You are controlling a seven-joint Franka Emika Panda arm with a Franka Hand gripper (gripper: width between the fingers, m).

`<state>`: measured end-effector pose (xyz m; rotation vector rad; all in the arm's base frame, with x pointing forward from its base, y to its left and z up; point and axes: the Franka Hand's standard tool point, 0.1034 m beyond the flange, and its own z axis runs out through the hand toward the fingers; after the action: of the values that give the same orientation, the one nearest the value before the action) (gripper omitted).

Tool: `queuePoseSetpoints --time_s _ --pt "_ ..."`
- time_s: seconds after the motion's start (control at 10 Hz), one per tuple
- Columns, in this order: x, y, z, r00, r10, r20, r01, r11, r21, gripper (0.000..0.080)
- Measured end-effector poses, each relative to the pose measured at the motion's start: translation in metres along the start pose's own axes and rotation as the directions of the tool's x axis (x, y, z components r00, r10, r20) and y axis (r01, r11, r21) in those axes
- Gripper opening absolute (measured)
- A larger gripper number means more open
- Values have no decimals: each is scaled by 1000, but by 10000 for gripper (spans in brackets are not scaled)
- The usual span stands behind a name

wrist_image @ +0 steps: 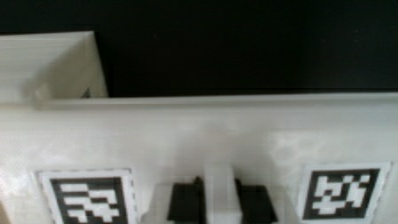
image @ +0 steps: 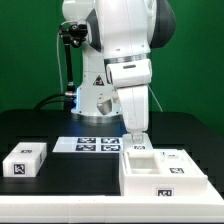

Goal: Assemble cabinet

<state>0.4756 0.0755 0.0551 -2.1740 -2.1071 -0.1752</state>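
looking from the gripper (image: pixel 136 138) outward, i see its fingers (wrist_image: pixel 185 200) set narrow at a thin handle on the cabinet, low on the exterior view's right. whether they clamp it i cannot tell. an off-centre pull could drag or tip the box. the arm hangs near vertical, wrist down.

You have the large white square cabinet box (image: pixel 165 172) sitting upright and open-topped on the black bench (image: pixel 70 190), at the exterior view's right, with a black-and-white tag on its front wall. A small white tagged block (image: pixel 25 160) lies well apart, at the left.
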Motion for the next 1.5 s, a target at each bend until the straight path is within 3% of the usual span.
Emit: queuePoseSetpoints --time_s 0.5,0.6,1.1,1.5 --pt "0 47 -1 999 35 -16 -34 998 44 64" --pt "-2 59 0 999 -8 -31 9 999 32 64" --pt "-1 60 0 999 8 -32 -7 1000 29 64" --pt "0 101 0 998 14 -59 -14 1000 9 64"
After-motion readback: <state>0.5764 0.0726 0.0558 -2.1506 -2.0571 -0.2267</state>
